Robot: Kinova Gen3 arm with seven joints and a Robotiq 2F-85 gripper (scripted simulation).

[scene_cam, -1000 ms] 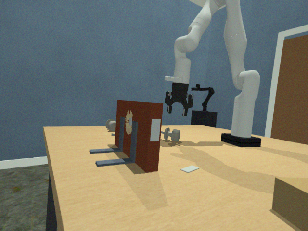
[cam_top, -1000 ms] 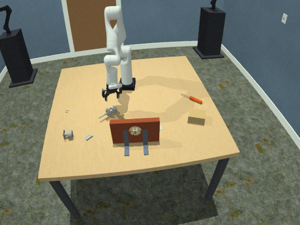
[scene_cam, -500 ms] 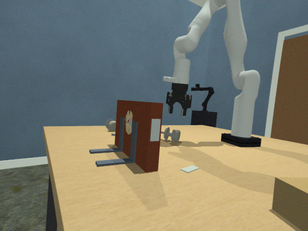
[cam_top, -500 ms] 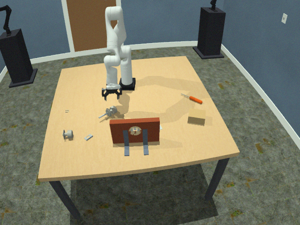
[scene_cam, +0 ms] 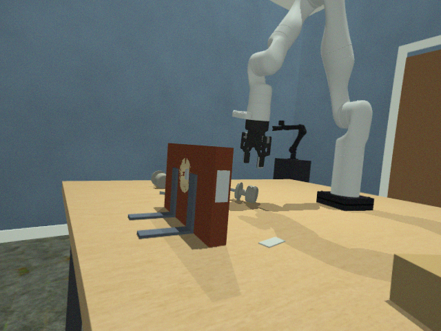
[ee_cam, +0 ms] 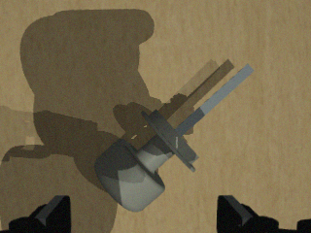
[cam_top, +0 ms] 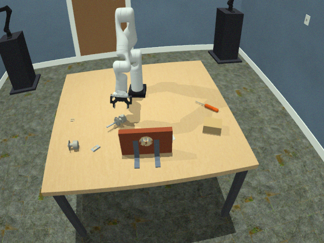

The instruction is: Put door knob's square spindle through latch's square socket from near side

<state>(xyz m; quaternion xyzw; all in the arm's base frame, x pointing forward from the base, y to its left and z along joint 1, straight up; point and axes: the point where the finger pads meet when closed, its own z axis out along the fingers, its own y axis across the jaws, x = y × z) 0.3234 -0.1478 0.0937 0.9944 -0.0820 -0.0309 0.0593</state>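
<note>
Standing upright at lower centre of the top view, braced by dark brackets [cam_top: 136, 154] [scene_cam: 192, 209]: the red-brown wood block [cam_top: 125, 144] [scene_cam: 220, 217], with latch parts visible inside its round opening [cam_top: 145, 141] [scene_cam: 184, 178]. Lying left of centre on the table [cam_top: 91, 175] [scene_cam: 124, 285], outside that opening: the spindle knob [cam_top: 122, 119] [scene_cam: 251, 194] [ee_cam: 131, 177]. Poised above, jaws spread wide, gripping nothing: the gripper [cam_top: 121, 107] [scene_cam: 253, 164] [ee_cam: 144, 214].

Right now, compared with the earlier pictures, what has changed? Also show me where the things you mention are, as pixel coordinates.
The open gripper [cam_top: 120, 107] [scene_cam: 253, 164] [ee_cam: 144, 214] has turned slightly clockwise, seen from above. Nothing was taken hold of or let go. The spindle knob [cam_top: 123, 118] [scene_cam: 251, 194] [ee_cam: 128, 180] and red panel [cam_top: 126, 144] [scene_cam: 219, 221] stayed put.
</note>
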